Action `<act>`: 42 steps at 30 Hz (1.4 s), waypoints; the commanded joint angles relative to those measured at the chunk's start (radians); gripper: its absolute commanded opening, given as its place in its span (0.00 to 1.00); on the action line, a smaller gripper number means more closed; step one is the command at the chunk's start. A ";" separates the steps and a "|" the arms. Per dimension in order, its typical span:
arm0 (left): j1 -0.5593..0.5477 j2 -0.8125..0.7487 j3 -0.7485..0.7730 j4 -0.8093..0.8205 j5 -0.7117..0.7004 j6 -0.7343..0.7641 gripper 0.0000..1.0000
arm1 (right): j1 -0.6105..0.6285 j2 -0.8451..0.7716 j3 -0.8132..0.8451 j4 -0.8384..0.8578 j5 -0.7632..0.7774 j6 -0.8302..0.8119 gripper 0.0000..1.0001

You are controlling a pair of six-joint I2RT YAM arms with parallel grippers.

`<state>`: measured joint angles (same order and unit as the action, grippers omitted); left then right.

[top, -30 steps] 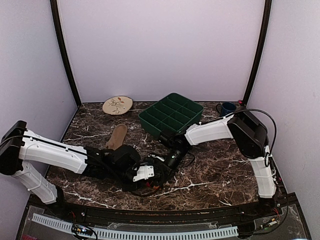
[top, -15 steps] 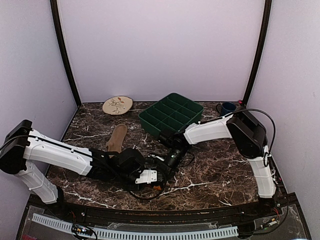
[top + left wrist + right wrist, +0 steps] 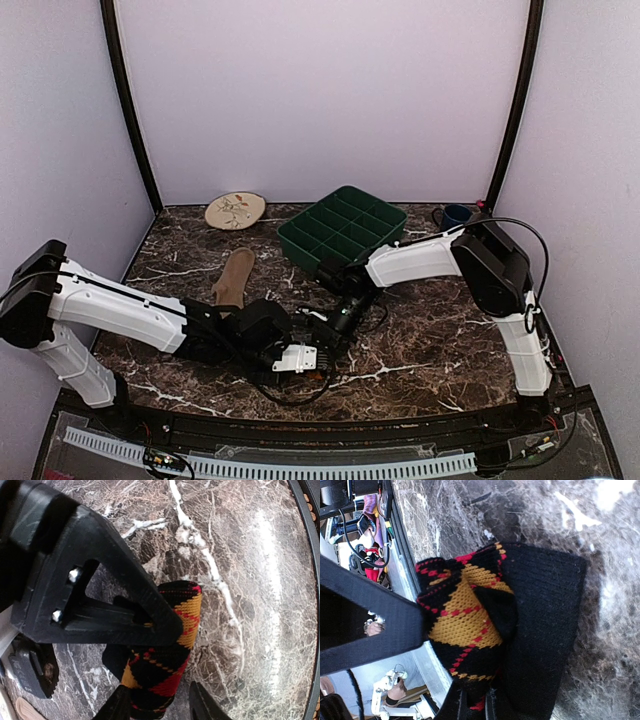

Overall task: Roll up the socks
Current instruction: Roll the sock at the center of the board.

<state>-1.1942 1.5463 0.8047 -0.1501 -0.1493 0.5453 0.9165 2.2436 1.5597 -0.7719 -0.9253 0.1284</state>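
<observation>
1. Left arm (image 3: 120, 305): long white shell links, with black joints and a black block at the shoulder.
2. Right arm (image 3: 420, 262): the same white shells, with a bulky black elbow housing and a thin black cable (image 3: 530, 235) arching over it.
3. Left finger (image 3: 100, 570): matte black and triangular, with a cut-out window and two bright screw heads.
4. Right finger (image 3: 365, 620): plain flat black.

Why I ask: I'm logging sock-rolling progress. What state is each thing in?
argyle sock: partly rolled, bunched over itself, black end flat on the table.
tan sock: lying flat, unrolled, not held.
left gripper: part open around the argyle sock.
right gripper: shut on the argyle sock.
green tray: upright, open-topped.
plate: lying flat.
blue mug: upright; contents hidden.
</observation>
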 commanded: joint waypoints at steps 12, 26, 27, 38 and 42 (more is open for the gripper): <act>-0.003 0.109 0.072 -0.017 0.027 0.033 0.41 | -0.005 0.030 0.003 -0.025 0.002 -0.008 0.00; 0.023 0.178 0.132 -0.123 0.125 0.050 0.16 | -0.017 0.026 -0.004 -0.023 -0.006 -0.007 0.00; 0.027 0.184 0.140 -0.140 0.147 0.050 0.14 | -0.018 0.027 -0.003 -0.023 -0.005 -0.008 0.00; 0.089 0.269 0.260 -0.323 0.328 0.039 0.12 | -0.034 0.004 -0.024 0.015 0.022 0.020 0.20; 0.113 0.302 0.303 -0.385 0.377 0.021 0.12 | -0.044 -0.027 -0.050 0.044 0.026 0.037 0.24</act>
<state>-1.0901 1.7828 1.0924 -0.4210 0.0967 0.5877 0.8860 2.2463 1.5436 -0.7898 -0.9466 0.1474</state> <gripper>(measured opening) 0.152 0.232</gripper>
